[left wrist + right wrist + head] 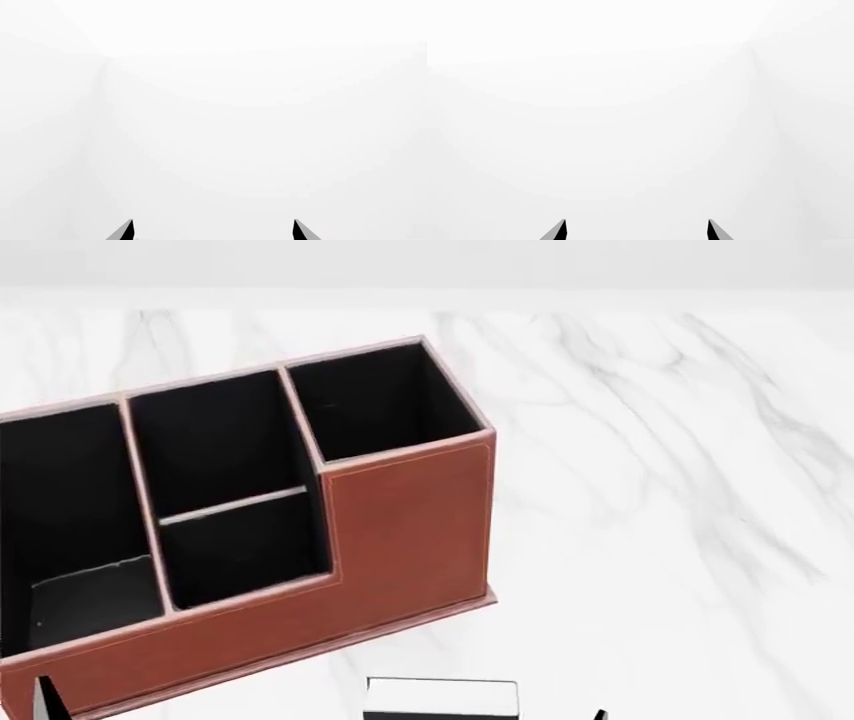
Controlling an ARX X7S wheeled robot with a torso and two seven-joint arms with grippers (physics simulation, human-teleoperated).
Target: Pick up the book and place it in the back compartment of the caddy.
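Observation:
The caddy [400, 530] is a reddish-brown organiser with black lining and a stepped front wall, standing on the marble table at the left and centre of the head view. The book [441, 698] shows only its white page edge and a black cover at the bottom edge, just in front of the caddy. My left gripper [213, 231] is open and empty, facing blank white. My right gripper [637, 231] is open and empty too. In the head view only dark fingertips show at the bottom, one at the left [46, 700] and one at the right [599, 714].
The white marble table [667, 490] stretches to the right of and behind the caddy. A pale wall [427, 260] runs along the table's far edge.

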